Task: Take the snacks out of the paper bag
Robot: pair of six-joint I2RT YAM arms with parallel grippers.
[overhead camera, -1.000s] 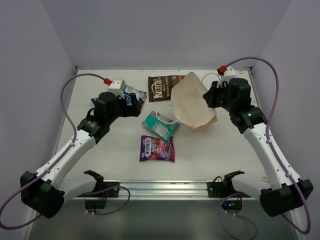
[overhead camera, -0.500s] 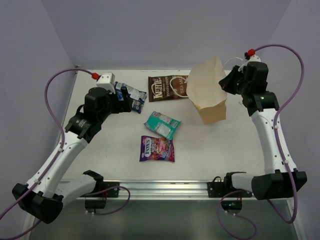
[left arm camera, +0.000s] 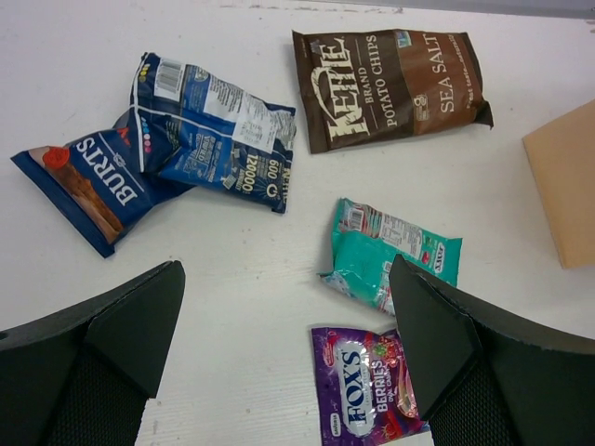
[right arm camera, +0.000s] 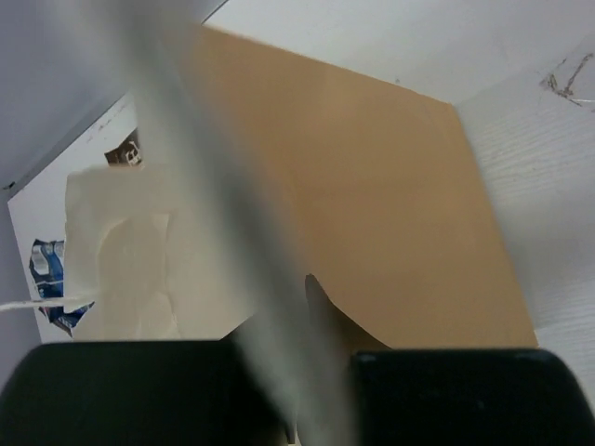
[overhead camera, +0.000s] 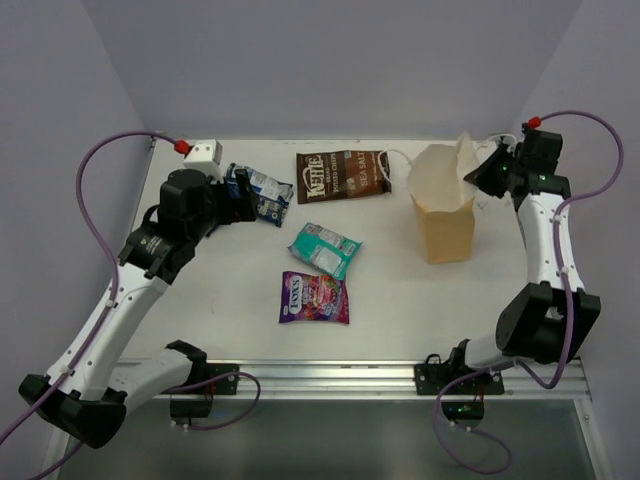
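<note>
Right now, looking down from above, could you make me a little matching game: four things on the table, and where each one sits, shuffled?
Things:
1. brown chip bag
2. teal packet
3. purple packet
4. paper bag

Places:
A. standing upright on the right side
B. nearest the front edge of the table
C. lying flat at the far side
D. between the brown one and the purple one

Pairs: 1-C, 2-D, 3-B, 4-A.
</note>
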